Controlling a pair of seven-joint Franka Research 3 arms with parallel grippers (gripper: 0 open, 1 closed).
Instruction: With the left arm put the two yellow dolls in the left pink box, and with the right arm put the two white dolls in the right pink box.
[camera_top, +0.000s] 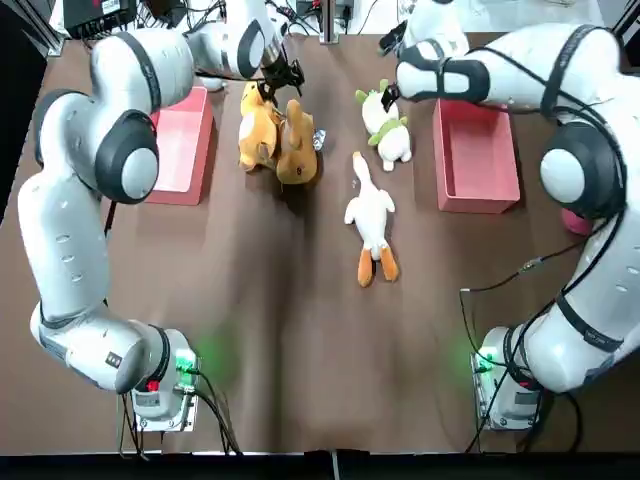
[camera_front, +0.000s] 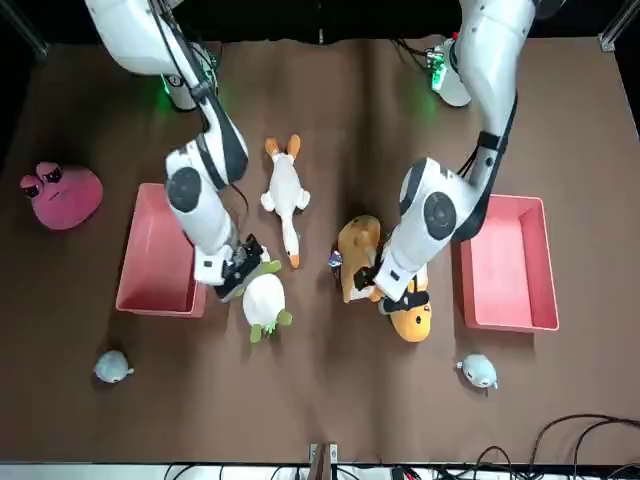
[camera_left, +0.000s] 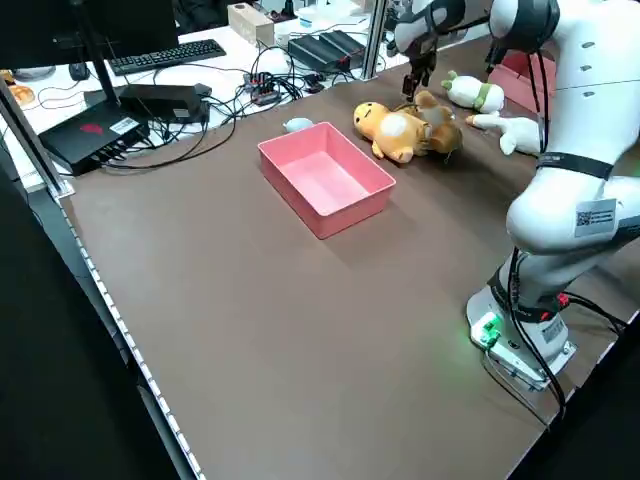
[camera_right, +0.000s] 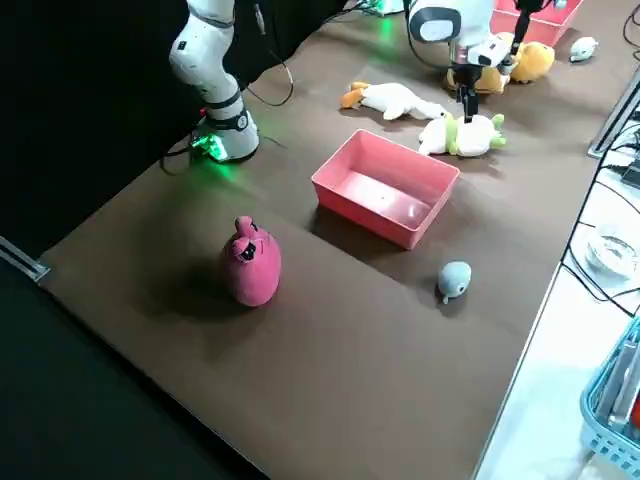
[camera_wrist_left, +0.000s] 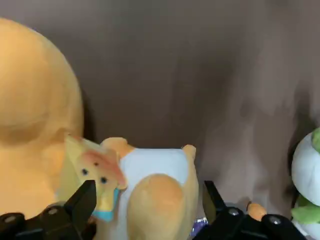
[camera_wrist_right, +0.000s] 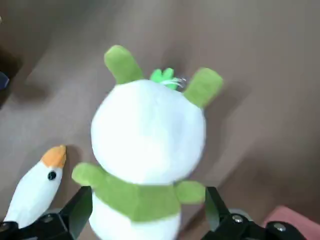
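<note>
So both my claws are working at once. My left claw (camera_wrist_left: 149, 192) is spread wide over the tan-orange plush with pale patches (camera_top: 297, 148), which lies right up against the golden plush (camera_top: 258, 125). Both are on the table beside the left pink box (camera_top: 180, 150). My right claw (camera_wrist_right: 149, 192) is spread too, with nothing gripped, over the white plush with green ears and scarf (camera_wrist_right: 145, 132). The long-necked goose (camera_top: 371, 215) lies near it, and the right pink box (camera_top: 476, 160) sits off to the other side.

My worry is the left side. Those two are so snug that a finger coming down off-centre could land on the golden one, or I'd pinch a bit of each and drag both, then drop one on the way over. The shiny tag (camera_top: 318, 139) could snag a fingertip too.

On the right, I reckon closing too high means squeezing that round head, and it might pop out. Too shallow and I'd only get scarf, so it'd twist or slip at the lift. Swing low toward the box and it could clip the rim.
</note>
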